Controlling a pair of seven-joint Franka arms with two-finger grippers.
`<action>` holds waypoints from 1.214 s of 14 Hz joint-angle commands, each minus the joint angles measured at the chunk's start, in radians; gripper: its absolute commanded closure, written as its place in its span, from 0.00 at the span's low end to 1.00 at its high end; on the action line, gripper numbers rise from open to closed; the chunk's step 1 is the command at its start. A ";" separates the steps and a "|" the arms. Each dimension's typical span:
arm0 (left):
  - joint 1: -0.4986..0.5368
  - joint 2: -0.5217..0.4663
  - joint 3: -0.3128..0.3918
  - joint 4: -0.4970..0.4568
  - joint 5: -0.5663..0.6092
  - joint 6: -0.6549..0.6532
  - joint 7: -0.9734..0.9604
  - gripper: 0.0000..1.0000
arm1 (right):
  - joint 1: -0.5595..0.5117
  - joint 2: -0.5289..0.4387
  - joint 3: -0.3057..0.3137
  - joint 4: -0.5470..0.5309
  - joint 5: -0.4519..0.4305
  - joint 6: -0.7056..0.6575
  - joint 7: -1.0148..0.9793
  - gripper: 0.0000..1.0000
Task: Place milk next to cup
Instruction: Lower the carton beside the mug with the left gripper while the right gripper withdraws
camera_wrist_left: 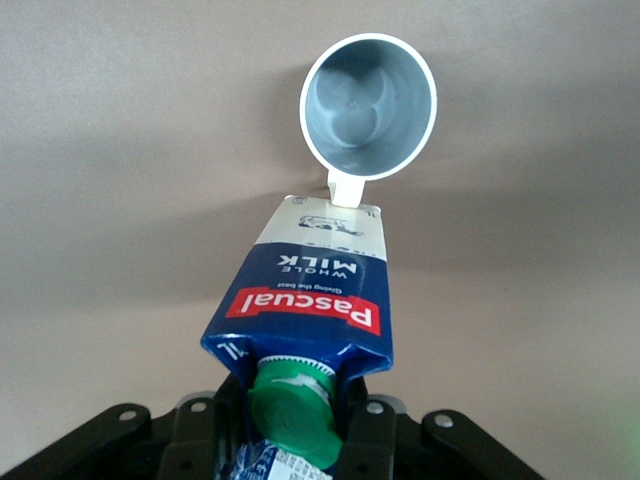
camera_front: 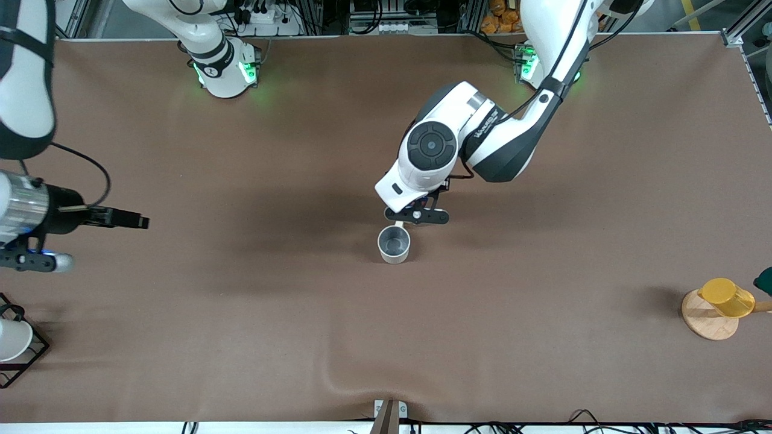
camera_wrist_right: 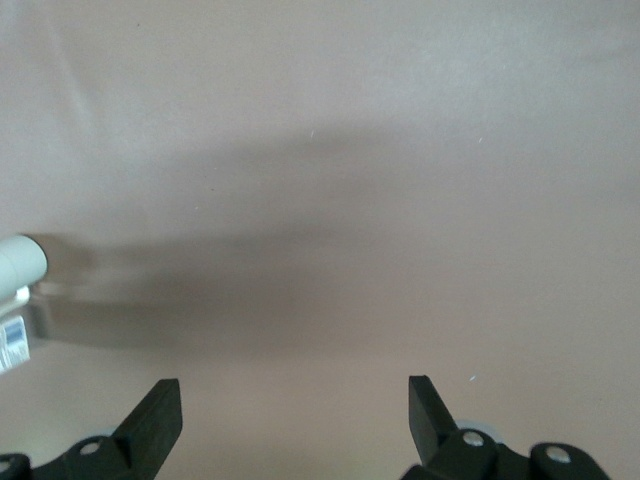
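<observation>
The milk (camera_wrist_left: 305, 300) is held in the left gripper (camera_wrist_left: 290, 420), whose fingers are clamped on the carton's top end by the green cap (camera_wrist_left: 293, 412); the carton hangs base-down over the table (camera_front: 241, 337), its blue and white side with the red band facing the wrist camera. Its lower end is just beside the cup (camera_wrist_left: 368, 105), close to the cup's small handle (camera_wrist_left: 343, 187); whether carton and handle touch, or whether the carton's base has reached the table, cannot be told. In the front view the carton itself is hidden under the left gripper (camera_front: 416, 216), which hangs over the spot just beside the cup (camera_front: 394, 244), on the side toward the robots' bases. The cup stands upright near the middle of the table, mouth up, its grey inside showing. The right gripper (camera_wrist_right: 295, 415) is moving over the right arm's end of the table, its fingers spread apart with nothing between them; in the front view it (camera_front: 129, 218) shows as a dark tool pointing toward the table's middle. A yellow cup (camera_front: 727, 297) lies tilted on a round wooden stand (camera_front: 708, 322) at the left arm's end, nearer to the front camera than the grey cup. A white cup (camera_front: 12, 340) sits in a black wire rack (camera_front: 30, 358) at the right arm's end.
</observation>
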 commanded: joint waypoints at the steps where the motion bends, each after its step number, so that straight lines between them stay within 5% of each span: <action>1: -0.090 0.015 0.092 0.038 0.022 -0.001 -0.044 0.87 | -0.016 -0.075 0.022 -0.067 -0.070 0.056 -0.093 0.00; 10: -0.125 0.042 0.121 0.037 0.017 0.054 -0.079 0.85 | -0.078 -0.257 0.037 -0.131 -0.079 0.026 -0.097 0.00; 14: -0.127 0.051 0.121 0.037 0.014 0.079 -0.119 0.83 | -0.188 -0.339 0.153 -0.128 -0.081 -0.077 -0.081 0.00; 17: -0.130 0.059 0.120 0.037 0.012 0.091 -0.136 0.74 | -0.112 -0.359 0.146 -0.118 -0.146 -0.111 0.097 0.00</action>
